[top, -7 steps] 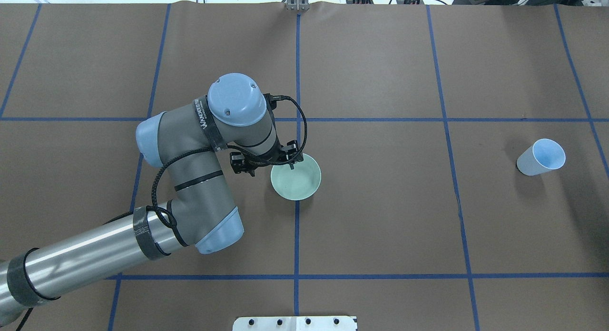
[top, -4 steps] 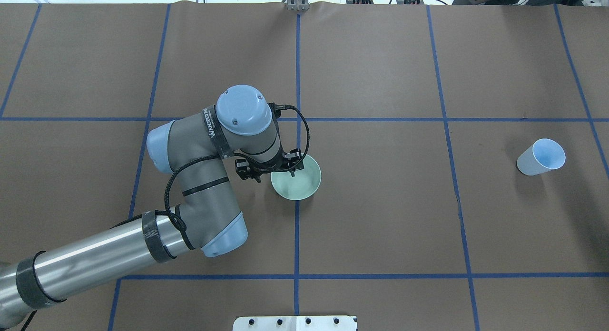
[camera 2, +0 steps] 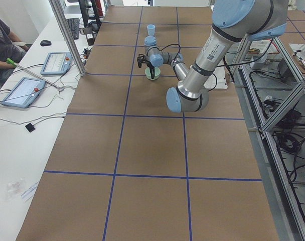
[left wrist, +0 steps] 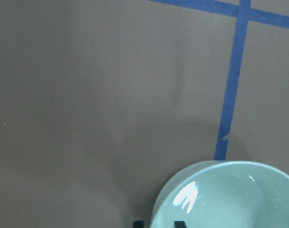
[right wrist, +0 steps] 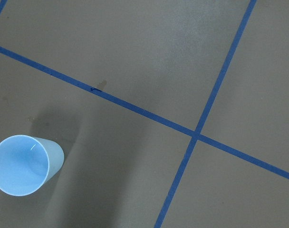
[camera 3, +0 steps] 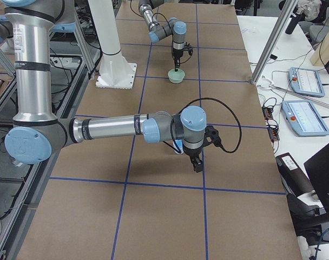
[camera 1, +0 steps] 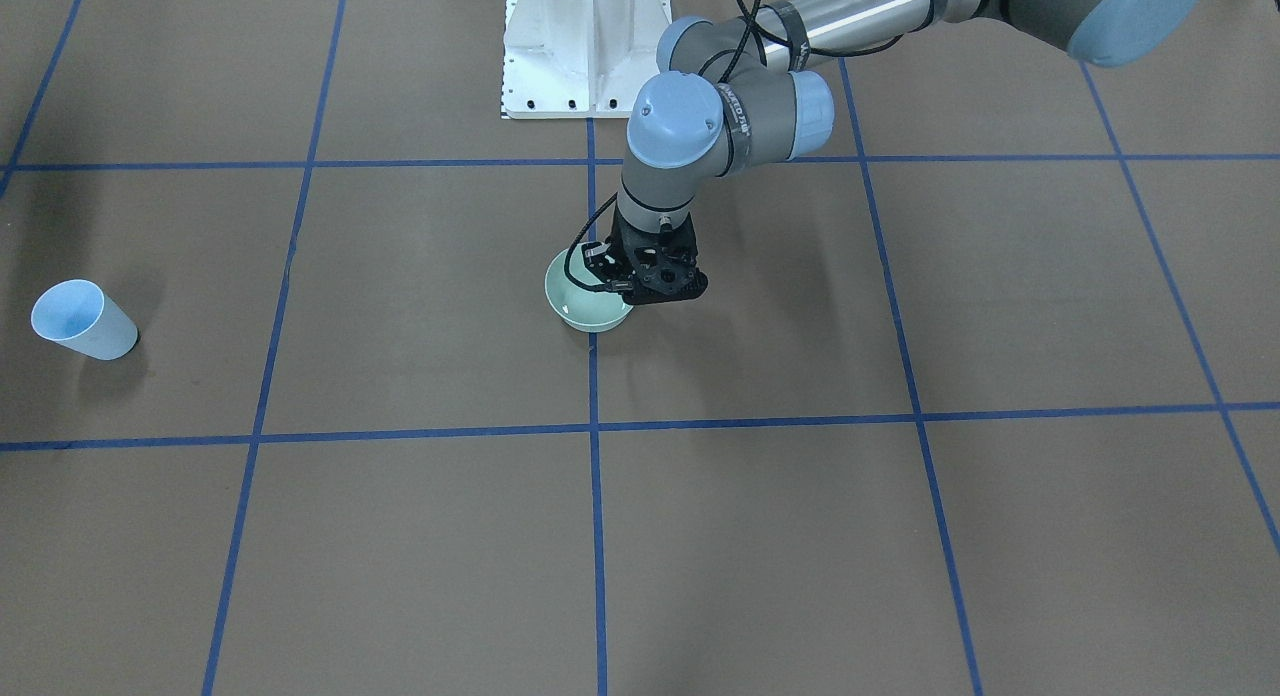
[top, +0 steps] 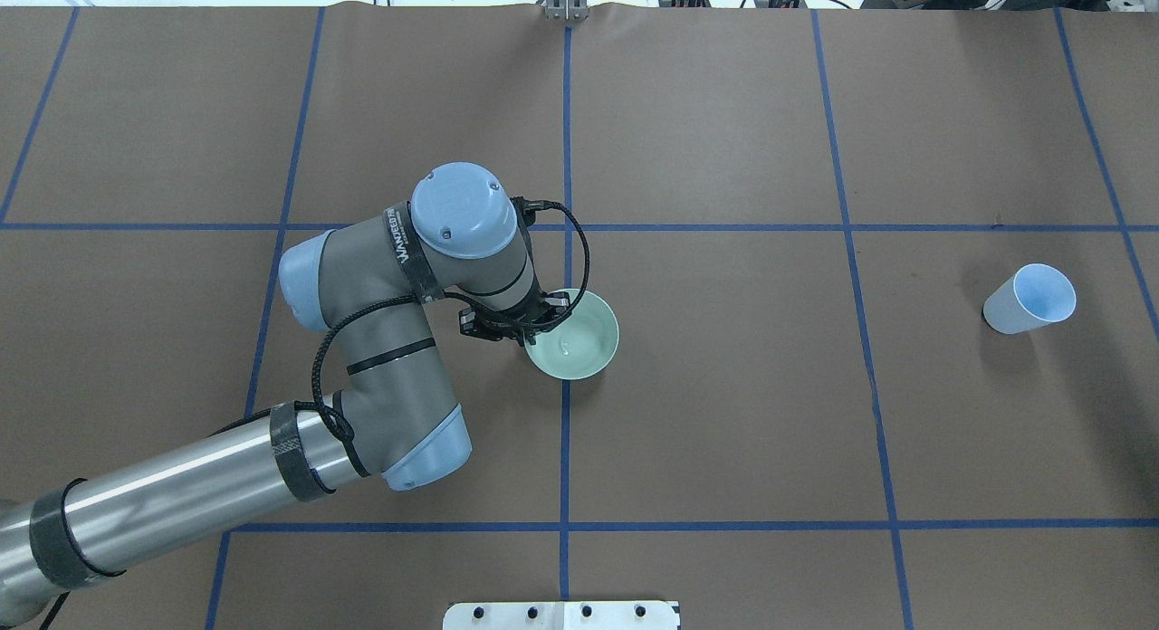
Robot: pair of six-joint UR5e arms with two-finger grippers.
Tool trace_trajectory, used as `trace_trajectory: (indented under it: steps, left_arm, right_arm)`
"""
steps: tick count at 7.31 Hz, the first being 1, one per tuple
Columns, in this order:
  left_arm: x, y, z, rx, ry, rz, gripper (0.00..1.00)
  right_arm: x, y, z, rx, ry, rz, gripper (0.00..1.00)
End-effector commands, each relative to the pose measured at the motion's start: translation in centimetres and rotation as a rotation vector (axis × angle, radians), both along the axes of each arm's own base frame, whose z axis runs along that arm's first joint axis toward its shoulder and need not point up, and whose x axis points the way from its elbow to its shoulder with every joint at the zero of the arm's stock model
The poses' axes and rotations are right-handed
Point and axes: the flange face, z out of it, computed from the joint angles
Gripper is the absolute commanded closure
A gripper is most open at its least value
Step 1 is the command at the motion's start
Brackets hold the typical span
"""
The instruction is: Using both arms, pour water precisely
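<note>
The left tool (top: 536,326) pinches the left rim of the mint-green bowl (top: 587,333) at mid-table (top: 724,431), light (top: 565,346) glinting inside. A one-sided grip like this could let the bowl tilt. Right tool (camera 3: 197,166): empty; whether it is open, cannot tell.

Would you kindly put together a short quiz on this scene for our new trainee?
1. True or false: the cup lies on its side.
2. What does the left end effector grip? A) the cup B) the bowl's rim C) nothing
3. Fill in: the tape lines on the table are ____.
Key: 1 false, it stands upright. 2 B. 3 blue.
</note>
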Motion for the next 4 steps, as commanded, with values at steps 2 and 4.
trace_trajectory:
  steps: [2,4]
  left_arm:
    - [-5.5,-1.4,-1.5,-0.002,0.053,-0.021,1.0]
    - [-15.2,-0.6,3.7,0.023,0.062,-0.024,1.0]
  right_arm:
    - [0.2,0.0,0.0,0.001,0.0,0.003,0.01]
    - [0.1,-0.1,-0.1,-0.032,-0.011,0.001,0.01]
